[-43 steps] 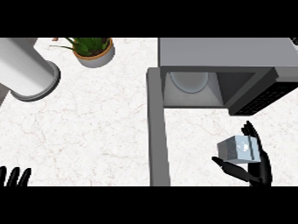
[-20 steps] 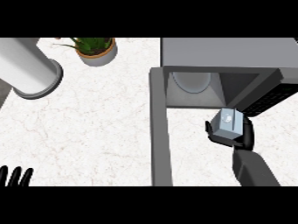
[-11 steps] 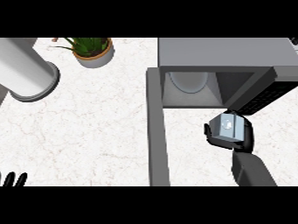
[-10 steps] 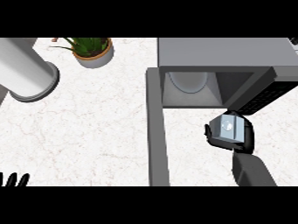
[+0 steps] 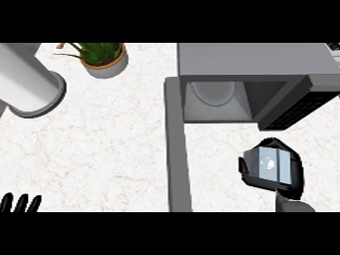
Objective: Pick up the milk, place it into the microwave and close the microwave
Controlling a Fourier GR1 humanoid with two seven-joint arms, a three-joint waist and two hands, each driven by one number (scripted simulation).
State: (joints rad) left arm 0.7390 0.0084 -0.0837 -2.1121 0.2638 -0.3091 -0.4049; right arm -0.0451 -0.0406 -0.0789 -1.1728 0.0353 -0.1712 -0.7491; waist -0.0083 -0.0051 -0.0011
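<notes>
Your right robot hand (image 5: 294,172) holds the milk (image 5: 269,166), a small pale blue-grey carton whose face shows between the black fingers and the thumb; the fingers wrap its far and right sides and the thumb lies against its left side, so most of the carton's edges are hidden from you. The carton is raised above the white marbled worktop (image 5: 106,144), in front of the microwave (image 5: 254,67) and toward the worktop's near right corner, well short of the oven's mouth. The microwave stands at the far right edge of the worktop with its cavity open toward you; a pale round turntable (image 5: 213,92) shows at the back of the cavity. Its door (image 5: 175,149) is swung fully out and runs as a long grey strip from the oven's left front corner toward the near edge, and the milk lies to the right of that strip, apart from it. The dark control panel (image 5: 297,104) on the oven's right slants just beyond the hand, close to the fingertips but not touching them. Your left robot hand (image 5: 18,204) rests at the near left corner, fingers straight and spread upward, holding nothing. A potted plant (image 5: 102,57) sits at the far edge, and a large white cylinder (image 5: 18,82) lies at the far left corner.
</notes>
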